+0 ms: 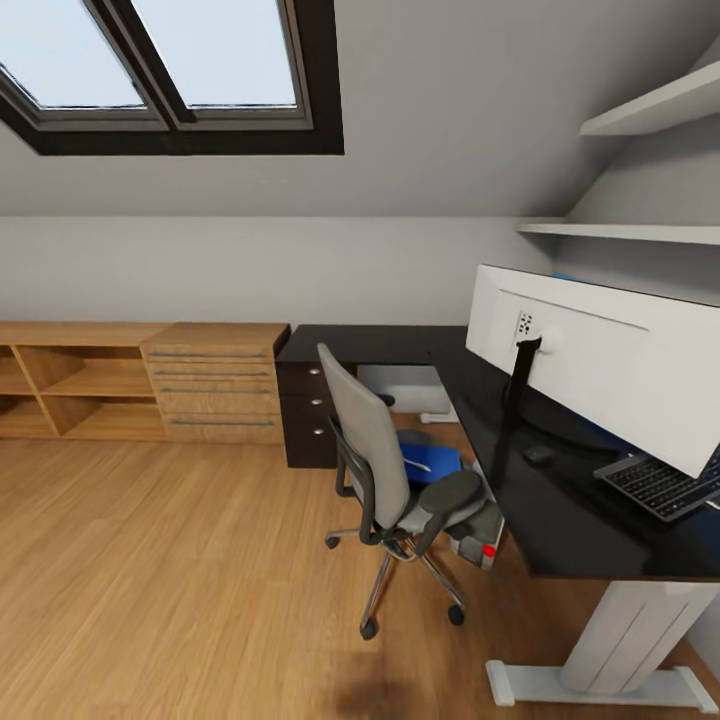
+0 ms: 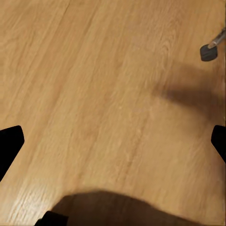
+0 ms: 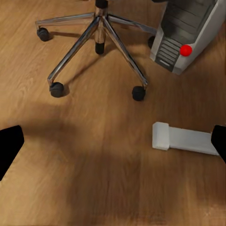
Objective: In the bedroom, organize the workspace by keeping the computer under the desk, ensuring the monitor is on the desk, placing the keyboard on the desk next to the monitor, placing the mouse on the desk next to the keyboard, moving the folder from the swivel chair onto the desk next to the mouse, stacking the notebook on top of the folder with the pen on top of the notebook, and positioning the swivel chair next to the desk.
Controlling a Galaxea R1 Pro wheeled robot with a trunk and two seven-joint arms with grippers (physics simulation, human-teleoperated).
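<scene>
**newb_rig:** so where's the folder [image 1: 432,462]? and what are the hands doing?

**deskjockey:** one blue folder, lying on the seat of the swivel chair [image 1: 395,470], which sits just beside the desk [image 1: 560,530]; both wrist cams look down at wood floor [image 2: 94,94]; left gripper [image 2: 113,141] and right gripper [image 3: 113,141] each show dark fingertips spread wide at the frame edges, nothing held between them.

**newb_rig:** best way in?

**deskjockey:** I'd roll up from the open side, away from the backrest; come down flat over the folder's edge, mind the armrest.

**newb_rig:** counts?

**deskjockey:** one monitor [image 1: 600,375], one keyboard [image 1: 665,485], one small dark thing, probably the mouse [image 1: 538,455]; one computer [image 3: 188,35] on the floor by the chair's castors; notebook and pen, can't tell.
</scene>
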